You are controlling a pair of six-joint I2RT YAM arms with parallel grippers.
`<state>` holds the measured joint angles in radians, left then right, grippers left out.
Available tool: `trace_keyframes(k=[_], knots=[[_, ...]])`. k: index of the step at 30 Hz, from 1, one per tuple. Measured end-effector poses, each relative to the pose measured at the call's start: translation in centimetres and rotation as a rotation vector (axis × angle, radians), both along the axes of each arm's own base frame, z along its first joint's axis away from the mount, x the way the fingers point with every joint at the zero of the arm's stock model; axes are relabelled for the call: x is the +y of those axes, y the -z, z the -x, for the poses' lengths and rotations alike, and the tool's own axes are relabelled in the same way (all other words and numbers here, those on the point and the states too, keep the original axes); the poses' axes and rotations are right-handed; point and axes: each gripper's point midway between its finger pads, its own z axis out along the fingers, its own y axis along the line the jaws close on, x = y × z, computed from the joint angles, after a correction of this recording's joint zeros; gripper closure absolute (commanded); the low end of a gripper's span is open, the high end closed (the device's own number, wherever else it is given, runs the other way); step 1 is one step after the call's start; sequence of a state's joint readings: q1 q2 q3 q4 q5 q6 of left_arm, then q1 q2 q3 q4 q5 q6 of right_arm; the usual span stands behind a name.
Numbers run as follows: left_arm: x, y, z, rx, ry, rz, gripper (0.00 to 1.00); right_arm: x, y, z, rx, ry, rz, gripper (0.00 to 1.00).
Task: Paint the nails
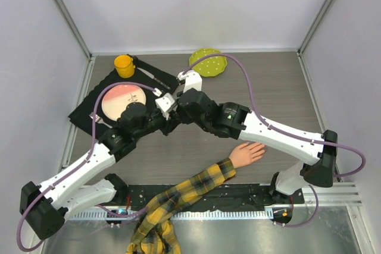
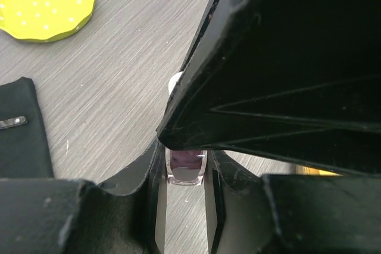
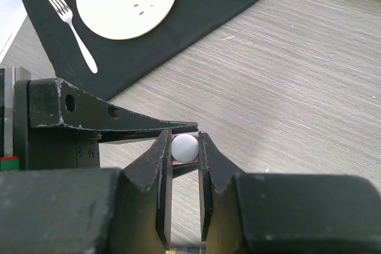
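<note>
The mannequin hand lies right of centre in the top view, its nails too small to make out. Mid-frame, the left gripper pinches the bottle. The right gripper clamps what seems its cap.

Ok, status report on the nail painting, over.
Left gripper shut on small purple glass bottle; right gripper shut on its pale round cap. Pink-beige mannequin hand lies apart, nails too small to judge. Nothing on it.
</note>
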<state>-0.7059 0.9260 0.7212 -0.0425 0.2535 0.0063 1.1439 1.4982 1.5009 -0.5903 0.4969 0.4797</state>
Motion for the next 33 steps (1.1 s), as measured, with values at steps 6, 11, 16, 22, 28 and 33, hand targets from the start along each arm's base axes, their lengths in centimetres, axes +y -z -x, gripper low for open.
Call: trace_keyframes(k=[6, 11, 16, 22, 28, 33], knots=[[-0.1, -0.7, 0.2, -0.023, 0.011, 0.021, 1.00, 0.3, -0.3, 0.2, 0.006, -0.012, -0.019, 0.50], [-0.4, -2.3, 0.9, -0.066, 0.041, 0.063, 1.00, -1.0, -1.7, 0.8, -0.016, -0.023, -0.043, 0.34], [-0.8, -3.9, 1.7, -0.109, 0.082, 0.105, 1.00, -2.4, -4.2, 2.8, -0.046, -0.117, -0.087, 0.28], [-1.5, -4.2, 2.8, -0.106, 0.159, 0.119, 1.00, -4.2, -7.3, 5.8, -0.096, -0.320, -0.124, 0.28], [-2.9, -4.6, 5.7, -0.080, 0.344, 0.146, 1.00, -5.9, -8.0, 5.5, -0.114, -0.475, -0.122, 0.44], [-3.6, -4.9, 8.3, -0.039, 0.497, 0.175, 1.00, -6.2, -7.1, 5.4, -0.105, -0.607, -0.111, 0.46]])
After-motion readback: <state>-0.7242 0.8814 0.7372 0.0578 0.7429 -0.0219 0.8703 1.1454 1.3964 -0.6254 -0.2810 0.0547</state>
